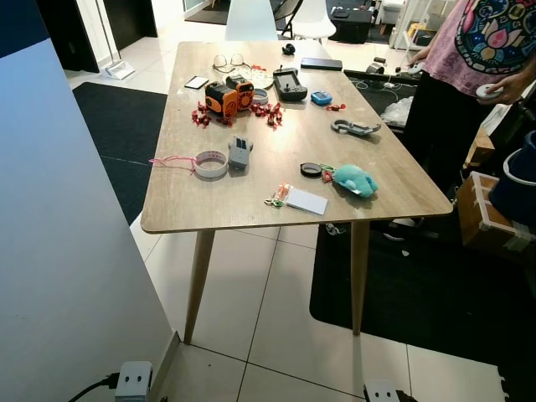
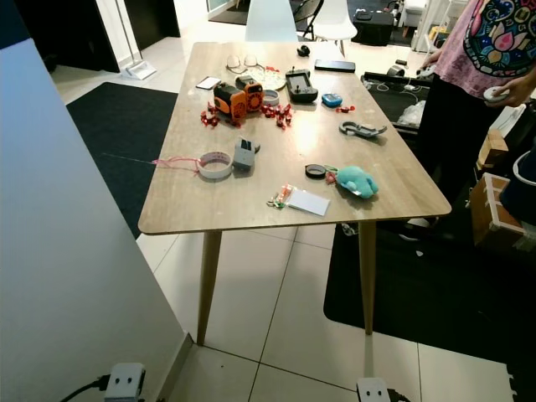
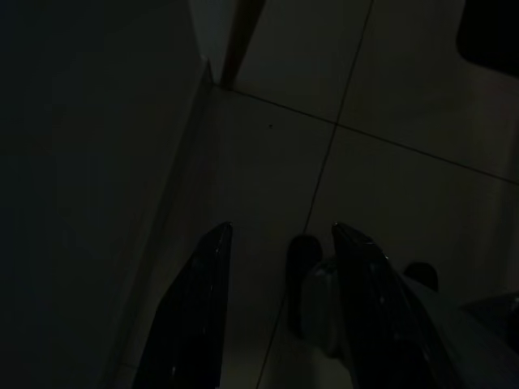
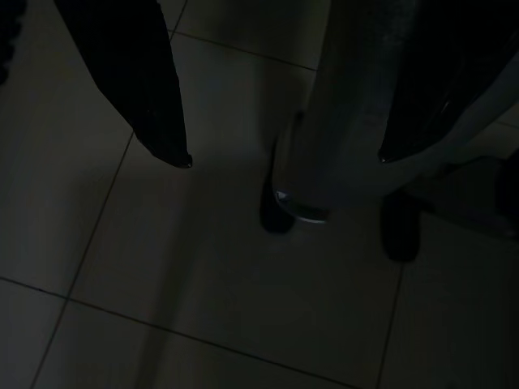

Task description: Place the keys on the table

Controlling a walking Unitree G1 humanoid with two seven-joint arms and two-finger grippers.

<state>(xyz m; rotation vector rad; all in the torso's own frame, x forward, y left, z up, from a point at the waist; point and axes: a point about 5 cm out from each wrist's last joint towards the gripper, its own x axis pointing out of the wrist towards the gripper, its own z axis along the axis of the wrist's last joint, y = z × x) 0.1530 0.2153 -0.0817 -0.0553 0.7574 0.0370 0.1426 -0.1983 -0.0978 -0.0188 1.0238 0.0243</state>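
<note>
A small bunch of keys (image 1: 277, 198) with a white tag (image 1: 306, 201) lies on the wooden table (image 1: 218, 205) near its front edge. In the dark left wrist view, my left gripper (image 3: 281, 228) hangs open over the tiled floor beside a table leg, holding nothing. My right gripper (image 4: 284, 160) also hangs open above the floor tiles, with part of my own leg (image 4: 340, 121) behind its fingers.
On the table lie a teal plush keychain (image 1: 354, 180), a tape roll (image 1: 211, 164), a grey carabiner (image 1: 354, 127), an orange toy (image 1: 229, 95), a controller (image 1: 290, 84) and glasses (image 1: 228, 61). A person (image 1: 469, 59) stands at the right side. A white wall panel (image 1: 59, 234) is close on my left.
</note>
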